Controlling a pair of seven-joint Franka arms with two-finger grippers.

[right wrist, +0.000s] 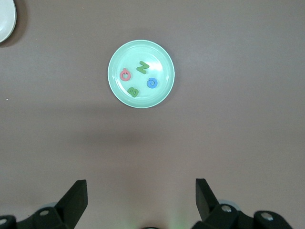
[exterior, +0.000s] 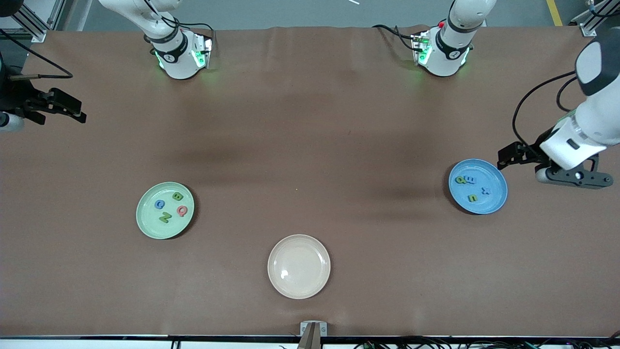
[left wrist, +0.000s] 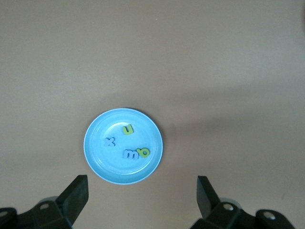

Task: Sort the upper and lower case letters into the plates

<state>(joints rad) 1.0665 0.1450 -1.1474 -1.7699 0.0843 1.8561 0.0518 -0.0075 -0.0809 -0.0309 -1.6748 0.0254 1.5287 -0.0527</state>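
We judge the tiny chunky toy letters light and stiff, best pinched across their edges; four lie in the glossy mint-green plate (exterior: 165, 210), four in the sky-blue plate (exterior: 478, 186), while the left gripper (left wrist: 142, 196) beside the sky-blue plate and the right gripper (right wrist: 141, 196) at the right arm's table end stand wide apart, empty.

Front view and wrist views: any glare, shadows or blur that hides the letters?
Front view: a glare spot on the cream plate, soft arm shadows on the table, letters small but visible. Left wrist view: blue plate sharp, a faint shadow beside it. Right wrist view: green plate clear, letters readable.
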